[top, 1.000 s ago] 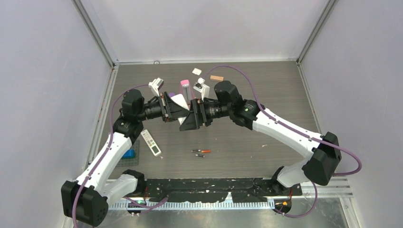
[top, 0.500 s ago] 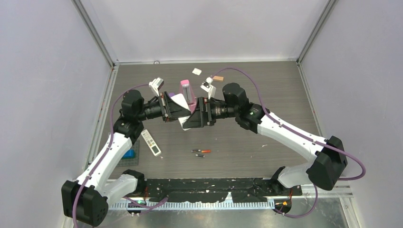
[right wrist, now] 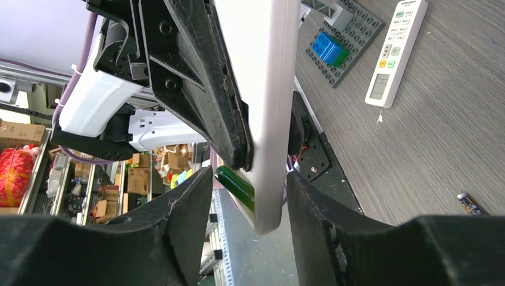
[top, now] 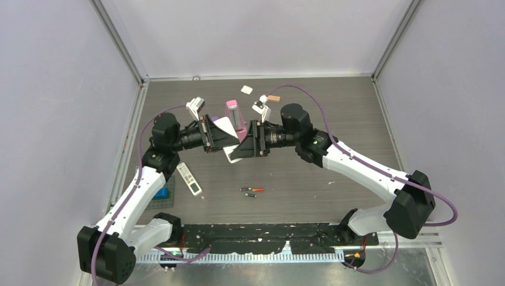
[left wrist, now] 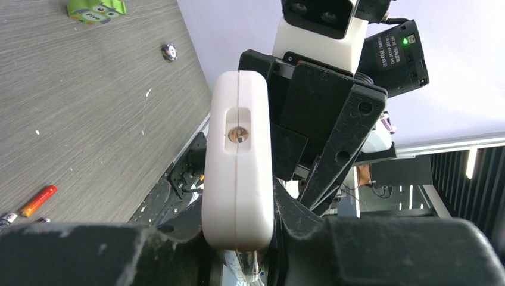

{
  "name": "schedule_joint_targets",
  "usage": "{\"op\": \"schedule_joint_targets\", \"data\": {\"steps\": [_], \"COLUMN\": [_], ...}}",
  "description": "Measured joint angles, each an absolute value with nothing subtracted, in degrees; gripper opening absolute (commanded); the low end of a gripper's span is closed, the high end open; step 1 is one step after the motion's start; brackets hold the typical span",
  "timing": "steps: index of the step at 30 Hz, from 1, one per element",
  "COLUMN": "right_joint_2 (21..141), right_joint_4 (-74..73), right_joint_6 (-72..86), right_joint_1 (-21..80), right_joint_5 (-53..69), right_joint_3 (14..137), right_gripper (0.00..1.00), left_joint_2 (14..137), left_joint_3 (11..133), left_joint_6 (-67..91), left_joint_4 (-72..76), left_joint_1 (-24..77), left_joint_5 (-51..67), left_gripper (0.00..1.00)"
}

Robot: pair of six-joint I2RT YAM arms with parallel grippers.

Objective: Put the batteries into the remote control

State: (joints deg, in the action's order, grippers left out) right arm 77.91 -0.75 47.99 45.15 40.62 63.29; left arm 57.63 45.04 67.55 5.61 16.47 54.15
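**Right claw re-angled at the held remote; loose batteries unmoved**

Your left gripper (left wrist: pixel 238 238) is clamped on the white remote control (top: pixel 226 126). It holds the remote off the table, just toward 12 o'clock from the table's middle, with the emitter end facing the left wrist camera.

Your right gripper (right wrist: pixel 247 196) meets it from the 3 o'clock side, with one finger on each side of the remote's end. A gap shows on one side, and you cannot tell from these views whether the fingers are pressing or only standing around it. In that gap a green battery (right wrist: pixel 235 185) shows close against the remote. Whether it is seated cannot be made out.

Compared with a second ago, your right arm has swung its elbow out toward 3 o'clock and its claw has tilted. The right wrist camera now sits just beside the tan block (top: pixel 273 98), which stood clear of it before. Your left arm and the remote are where they were.

The loose batteries (top: pixel 253 192), one red-orange and the others dark, lie on the table at 6 o'clock from the held remote and have not moved. A second remote (top: pixel 189 179) lies flat at 8 o'clock, near a blue brick (top: pixel 161 193).
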Motion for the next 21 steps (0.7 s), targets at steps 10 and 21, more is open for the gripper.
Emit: {"op": "schedule_joint_targets", "data": {"steps": [10,21], "right_joint_2": [77.93,77.93], "right_joint_4": [-1.26,-1.61], "right_joint_6": [47.97,47.94], "right_joint_1": [45.06,44.88], "right_joint_5": [40.62,40.56], "right_joint_3": [63.18,63.18], "right_gripper": [0.28,0.67], "left_joint_2": [57.6,57.6], "left_joint_3": [44.84,44.42], "left_joint_6": [67.75,68.34], "left_joint_4": [6.42,7.51], "left_joint_1": [16.47,16.47], "left_joint_5": [54.54,54.85], "left_gripper": [0.0,0.0]}}
